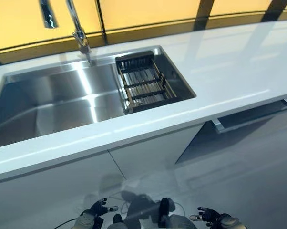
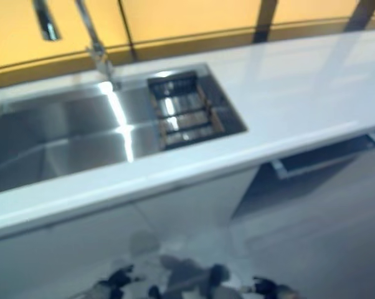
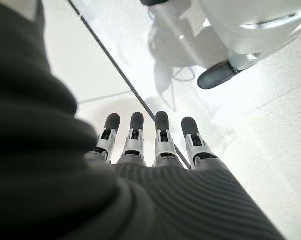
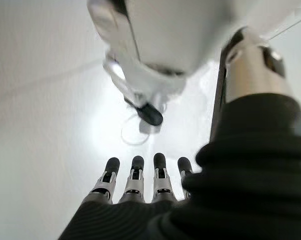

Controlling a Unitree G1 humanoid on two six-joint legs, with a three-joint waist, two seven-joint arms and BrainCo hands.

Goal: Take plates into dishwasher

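Both the left hand and the right hand have silver fingers with rounded dark tips, emerging in a row from a dark ribbed cover over the wrist.

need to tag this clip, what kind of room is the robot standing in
Most likely a kitchen: a stainless steel sink with a tall faucet is set into a long white countertop, and a dark dish rack sits in the sink's right side. No plates are in view.

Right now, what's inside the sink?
Inside the sink, only a dark wire rack at its right end; no plates show in it. The basin's near wall is hidden behind the counter edge.
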